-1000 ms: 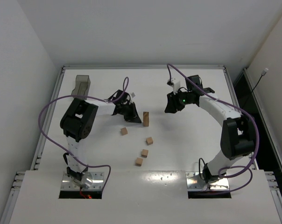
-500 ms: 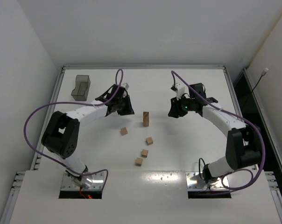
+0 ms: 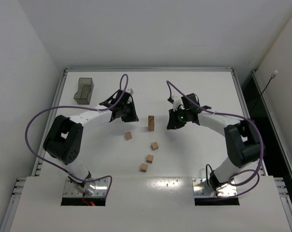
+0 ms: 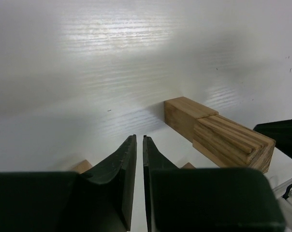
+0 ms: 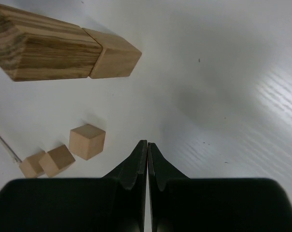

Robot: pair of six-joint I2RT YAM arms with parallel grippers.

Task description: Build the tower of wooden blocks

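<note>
Closest to the arm bases, four loose wood blocks [image 3: 144, 167] lie on the white table [image 3: 194, 154], none touching another. Three form a short line slanting away to the right, and a fourth block [image 3: 128, 136] sits farther back on the left.

Just beyond them stands the tower [image 3: 151, 123], two cubes high and upright. It has a paler cube at the bottom and a strongly grained one on top.

The left gripper [image 3: 129, 115] hangs near the tower on its left, a little farther back, and does not touch it. In the left wrist view its fingers [image 4: 126, 164] are drawn almost together, with only a thin slit between them and nothing in it. The tower shows off to their right.

The right gripper [image 3: 173, 122] is near the tower's right side, also apart from it. Its fingers [image 5: 136, 164] are pressed tight together and hold nothing.

Farthest back on the left, well apart from everything else, stands a grey plastic tray [image 3: 83, 90].
</note>
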